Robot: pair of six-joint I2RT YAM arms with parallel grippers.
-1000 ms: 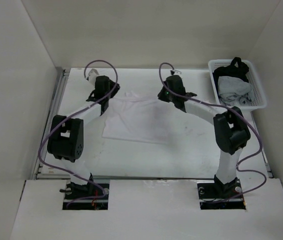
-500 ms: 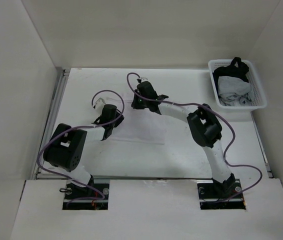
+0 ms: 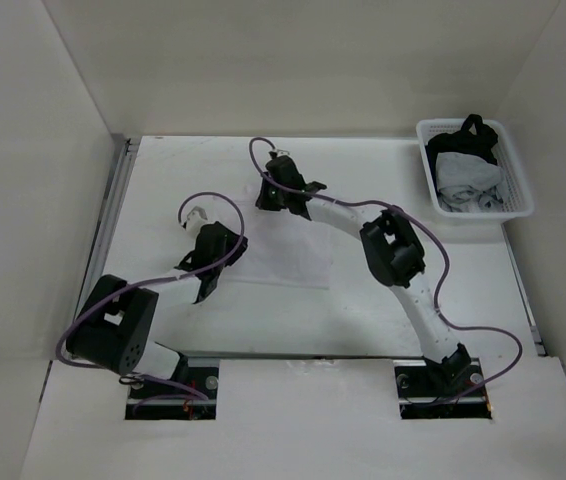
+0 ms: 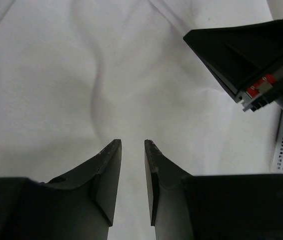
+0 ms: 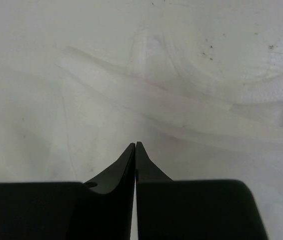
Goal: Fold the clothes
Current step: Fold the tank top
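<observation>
Since a second earlier, the left arm had drawn back toward 6 o'clock and the right had swept toward 9, likely folding the clothes [image 3: 283, 255] narrower at the centre of the counter [image 3: 363, 300]. At the cloth's 8 o'clock edge, the left end effector [image 4: 132, 143] stood slightly spread, probably releasing. At 12 o'clock, the right end effector [image 5: 135, 145] was pressed together over a fold; whether it pinched cloth was unclear.

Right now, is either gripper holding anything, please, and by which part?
Nothing, as far as shows: left gripper stands open over the shirt; right gripper is shut, nothing visible between its jaws.
</observation>
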